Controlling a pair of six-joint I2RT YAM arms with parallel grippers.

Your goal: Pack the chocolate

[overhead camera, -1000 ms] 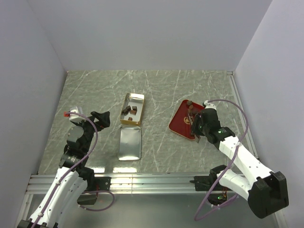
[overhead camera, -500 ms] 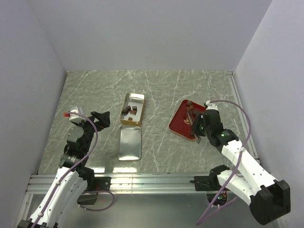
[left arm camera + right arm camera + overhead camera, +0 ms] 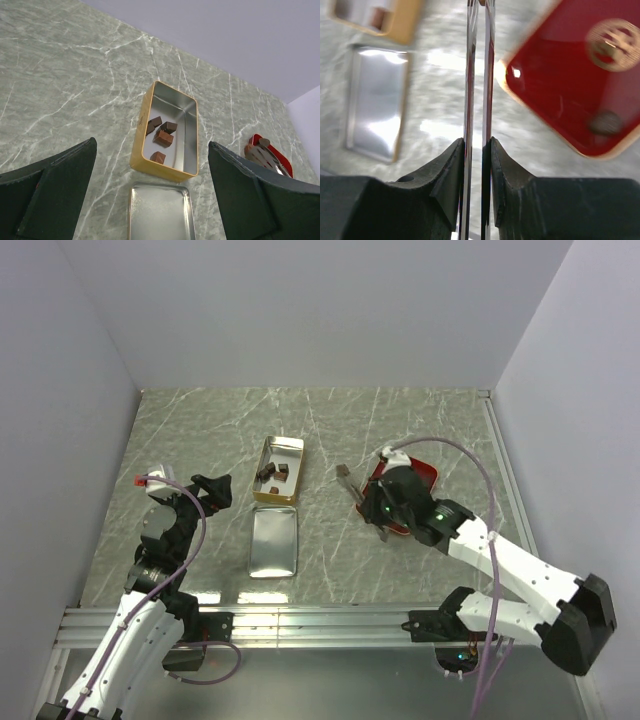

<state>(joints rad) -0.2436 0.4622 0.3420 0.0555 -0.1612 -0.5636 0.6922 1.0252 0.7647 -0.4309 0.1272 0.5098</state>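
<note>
Since the earlier frame the right arm had swung leftward, over the edge of the red tray [image 3: 425, 472] and toward the gold tin [image 3: 261, 472]. The left arm had not moved. The right claw [image 3: 372, 498] was closed on a pair of metal tongs [image 3: 471, 75], whose blades stood almost together and reached forward from its fingers.

Most of the chocolate [image 3: 164, 137] lay already inside the tin, ahead and to the left of the tong tips. At least one chunk [image 3: 603, 121] remained on the tray, to the right of the claw. A small dark bit [image 3: 345, 472] sat at the tips, probably a chunk in transport, though it was too small to be certain.

The step in hand appeared to be the carry from tray to tin. The next move would call for bringing the tips over the open tin, lowering past the rim without touching it, then easing the squeeze so the blades spread.

The chunks were blocky, with no clear long axis or pointing direction. The tin's long side ran away from the arms, at a slant to the line of the tongs. The left claw [image 3: 215, 490] stood wide open and empty, with the tin ahead of it and the lid [image 3: 273, 543] just beside the tin on the desk [image 3: 200, 430].
</note>
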